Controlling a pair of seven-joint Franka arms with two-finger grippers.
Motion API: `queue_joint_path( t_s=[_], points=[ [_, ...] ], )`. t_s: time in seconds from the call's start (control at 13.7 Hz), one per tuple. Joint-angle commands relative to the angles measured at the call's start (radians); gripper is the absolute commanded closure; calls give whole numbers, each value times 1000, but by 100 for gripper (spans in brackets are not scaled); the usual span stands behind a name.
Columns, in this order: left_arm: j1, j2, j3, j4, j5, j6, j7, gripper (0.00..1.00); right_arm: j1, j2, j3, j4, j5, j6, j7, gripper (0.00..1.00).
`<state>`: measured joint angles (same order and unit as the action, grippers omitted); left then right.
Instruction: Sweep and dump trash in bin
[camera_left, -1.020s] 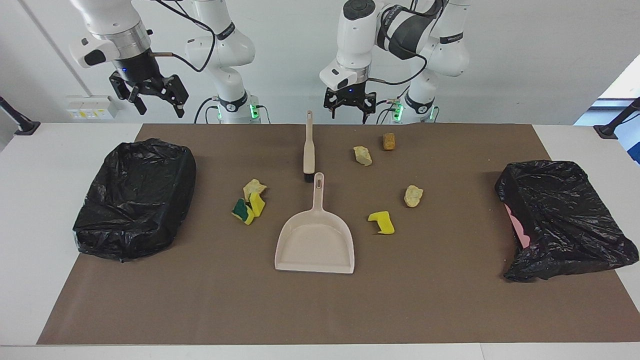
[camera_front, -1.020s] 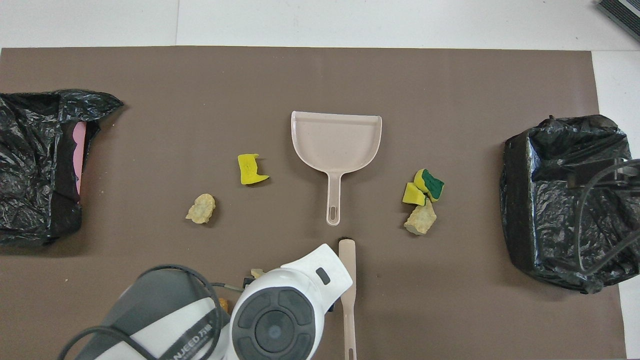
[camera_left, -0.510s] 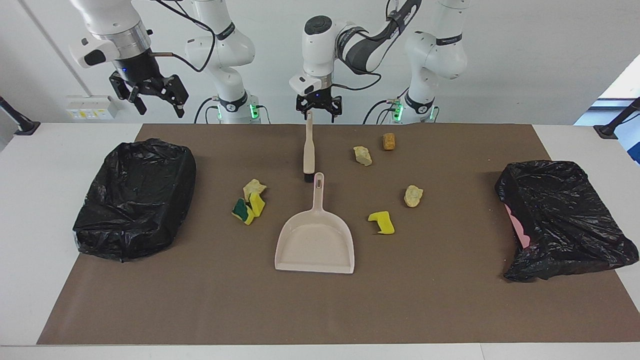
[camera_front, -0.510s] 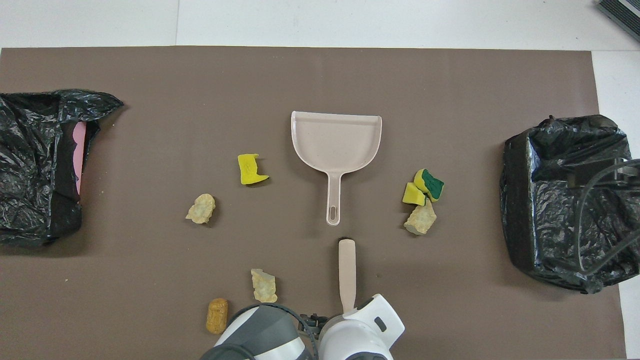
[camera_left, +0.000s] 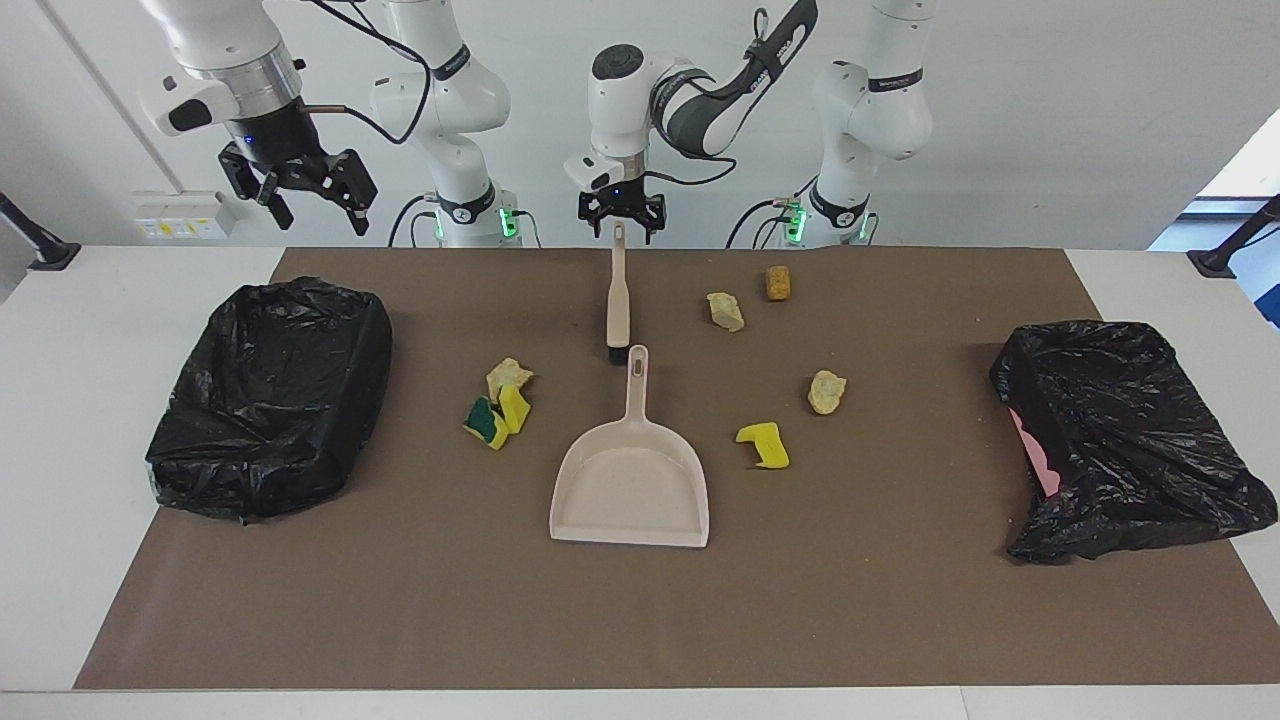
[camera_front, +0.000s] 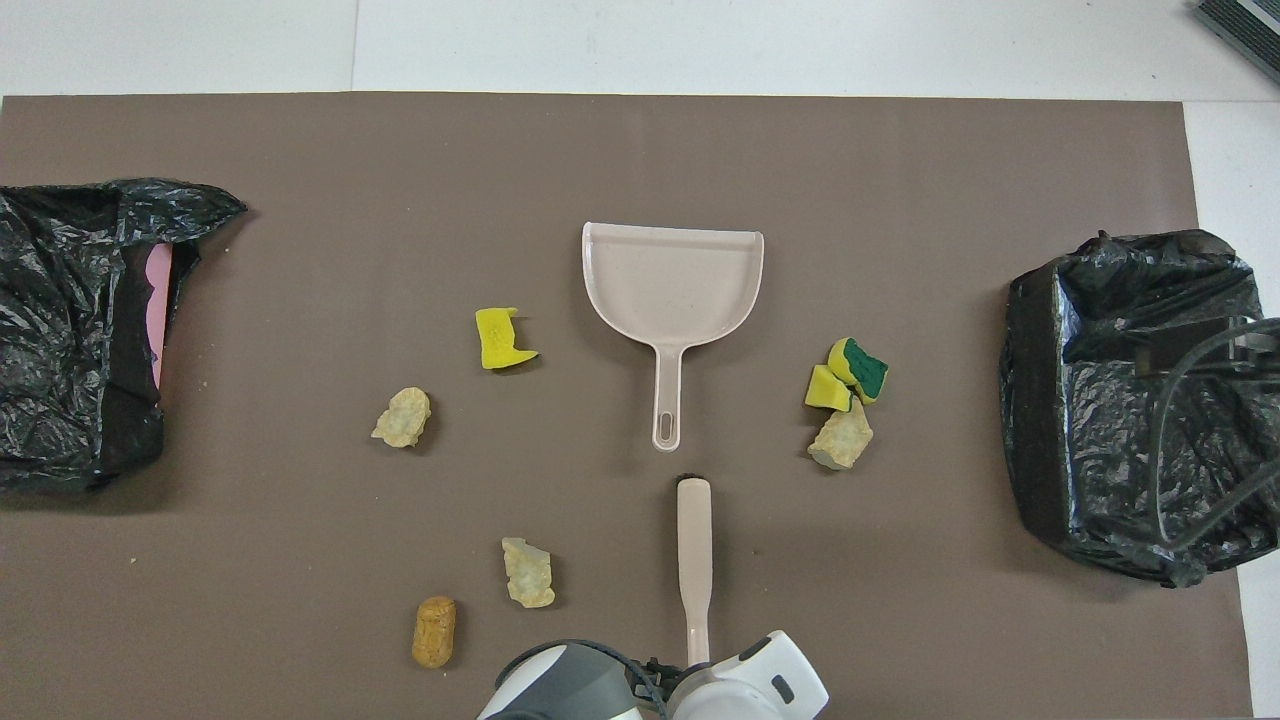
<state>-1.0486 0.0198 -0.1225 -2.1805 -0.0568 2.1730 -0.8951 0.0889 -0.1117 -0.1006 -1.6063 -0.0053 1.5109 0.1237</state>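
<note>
Over the robot-side tip of the hand brush (camera_left: 617, 300) handle: left gripper (camera_left: 622, 232), reached across from the left arm's base, jaws apart, one finger on either side of the handle tip. Not touching it.

High over the black-bagged bin at the right arm's end: right gripper (camera_left: 318, 205), jaws apart, holding nothing, waiting.

At mid-mat on the brown mat (camera_left: 640, 620): brush lying flat, dark bristles pointing away from the robots, just short of the dustpan (camera_left: 630, 490) handle. Dustpan flat, handle toward the robots, pan mouth away from them, nothing in it.

Scattered on the mat, none in the pan: trash, seven pieces.
- Toward the left arm's end, nearest the robots: brown chunk (camera_left: 778, 282), with a pale chunk (camera_left: 725, 311) just beside it.
- Farther out: tan chunk (camera_left: 826, 391), then a yellow sponge piece (camera_left: 763, 446) beside the pan.
- Toward the right arm's end, beside the dustpan handle: tight cluster of a pale crumbly chunk (camera_left: 508, 376), a small yellow sponge (camera_left: 515, 408) and a yellow-green sponge (camera_left: 485, 423), touching one another.

At the right arm's end of the mat: black-bagged bin (camera_left: 270, 400), mouth up.

At the left arm's end: second black-bagged bin (camera_left: 1120, 440), tipped, a strip of pink showing at its edge.
</note>
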Motion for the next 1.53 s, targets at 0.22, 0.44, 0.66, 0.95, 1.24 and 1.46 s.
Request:
queue_joint_path(
  t_s=[0.22, 0.44, 0.66, 0.95, 1.24, 1.46],
  points=[
    [-53, 72, 17, -5, -9, 53, -61, 0, -9, -16, 2, -11, 25, -9, -22, 0],
    [-44, 69, 18, 2, -9, 35, -67, 11, -9, -16, 1, -11, 25, -9, -22, 0],
    [-44, 66, 20, 4, -9, 7, -67, 48, -9, -16, 1, -11, 25, -9, -22, 0],
    [-27, 57, 26, 18, -9, -13, -64, 100, -9, -16, 2, -11, 25, -9, -22, 0],
    [5, 23, 27, 68, 0, -145, -62, 100, -8, -16, 1, -11, 25, -9, -22, 0],
    [12, -53, 27, 68, -1, -332, -67, 100, -8, -16, 2, -11, 25, -9, -22, 0]
  ],
)
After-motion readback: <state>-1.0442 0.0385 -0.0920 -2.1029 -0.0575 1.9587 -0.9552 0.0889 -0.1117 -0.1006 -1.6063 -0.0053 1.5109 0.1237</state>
